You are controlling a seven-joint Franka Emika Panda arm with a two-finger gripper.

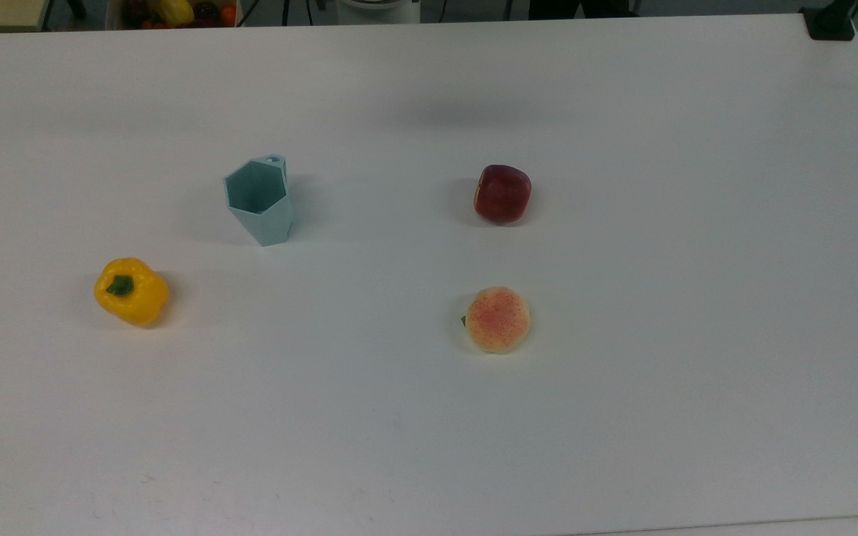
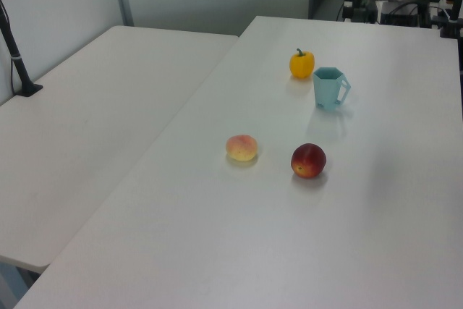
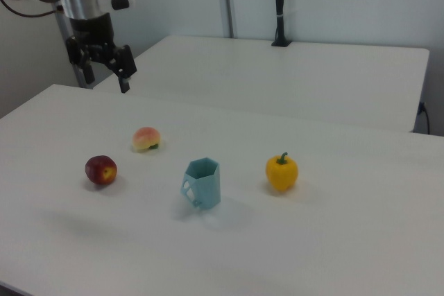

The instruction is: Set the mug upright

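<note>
Gripper (image 3: 106, 75) fingers spread, holding nothing, raised high over the table's (image 3: 333, 254) edge at the right view's left. Mug (image 3: 202, 183) stands upright mid-table, well apart from it. Red apple (image 3: 101, 170) and peach (image 3: 146, 138) lie between them; yellow bell pepper (image 3: 282, 172) just beside the mug.

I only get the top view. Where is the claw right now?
Observer: In the right view the claw hangs raised in the air at the right view's left, well apart from the mug.
Operator: Is the mug really standing up? From above it looks kind of slanted.
Observer: Yes. Seen from the side in the right view, it stands on its narrow base with the rim facing up.
</note>
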